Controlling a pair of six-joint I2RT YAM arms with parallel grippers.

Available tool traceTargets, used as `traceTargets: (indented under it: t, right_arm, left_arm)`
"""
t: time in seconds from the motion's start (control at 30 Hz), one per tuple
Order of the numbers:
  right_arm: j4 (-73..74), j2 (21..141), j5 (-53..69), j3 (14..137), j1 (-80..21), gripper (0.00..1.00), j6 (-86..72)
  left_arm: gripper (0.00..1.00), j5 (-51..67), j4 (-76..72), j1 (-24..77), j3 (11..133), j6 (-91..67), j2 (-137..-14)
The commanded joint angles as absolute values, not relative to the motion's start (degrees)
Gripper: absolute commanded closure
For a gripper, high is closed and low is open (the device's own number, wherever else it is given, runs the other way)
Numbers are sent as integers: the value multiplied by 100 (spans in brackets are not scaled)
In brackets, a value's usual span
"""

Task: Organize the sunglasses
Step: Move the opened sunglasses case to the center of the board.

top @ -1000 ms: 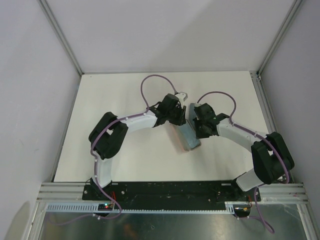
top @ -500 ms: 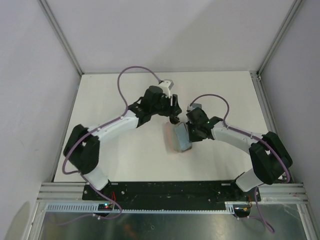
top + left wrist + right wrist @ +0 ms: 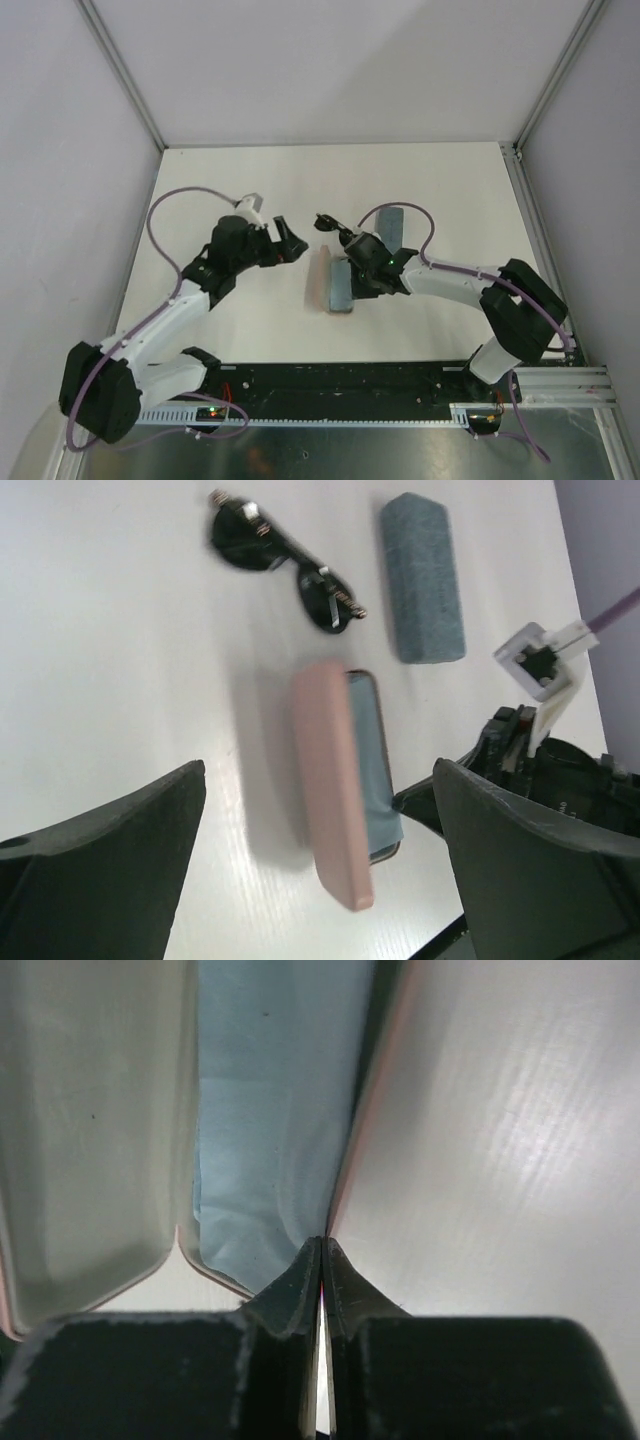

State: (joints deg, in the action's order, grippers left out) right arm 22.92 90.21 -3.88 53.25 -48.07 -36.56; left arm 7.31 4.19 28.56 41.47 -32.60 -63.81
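The sunglasses [image 3: 285, 562] lie loose on the table [image 3: 450, 180], just beyond the open pink case [image 3: 325, 780] and not yet packed; only one pair shows. A light-blue cloth [image 3: 270, 1110] fills the case and may be in the way. The right gripper [image 3: 322, 1260] pinches the case rim, and the left gripper [image 3: 315, 780] hangs spread and empty. A blue-grey case [image 3: 422, 577] lies nearby.

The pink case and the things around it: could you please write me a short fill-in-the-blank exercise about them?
1. The pink case lies open with a light-blue ___ inside.
2. The right gripper is ___ on that case's rim.
3. The left gripper is ___ and holds nothing.
4. The grey case is ___, with the sunglasses lying beside it.
Missing words: cloth; shut; open; closed.
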Motion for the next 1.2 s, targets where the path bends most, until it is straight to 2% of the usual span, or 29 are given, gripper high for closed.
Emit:
traceTargets:
  t: [0.0, 0.27, 0.4, 0.5, 0.87, 0.97, 1.07, 1.17]
  right_arm:
    - [1580, 9319, -279, 5299, -4993, 100, -4375]
    - [1012, 9722, -73, 5292, -5188, 100, -4724]
    - [1069, 9699, -121, 5299, -5217, 100, -4730]
    - [1195, 9629, -208, 5296, -5213, 100, -4686]
    - [1774, 9294, -573, 5299, -5146, 100, -4592]
    - [1884, 9273, -637, 5300, -5148, 95, -4607]
    - [1969, 9163, -703, 5300, -5139, 83, -4598]
    - [2026, 9027, -707, 5300, -5083, 79, -4570]
  left_arm:
    - [0, 1528, 422, 2145, 3323, -4089, -5675]
    - [0, 2737, 146, 1362, 2378, -4528, -5175]
    - [0, 3623, -1141, 1188, 1878, -5124, -5491]
    - [0, 4224, -2251, 1178, 1696, -5649, -6221]
    - [0, 4185, -2952, 1573, 2218, -5742, -7635]
    - [0, 4172, -3133, 1628, 2235, -5814, -7892]
    - [0, 4202, -3299, 1680, 2251, -5879, -8080]
    - [0, 4164, -3397, 1769, 2283, -5913, -8194]
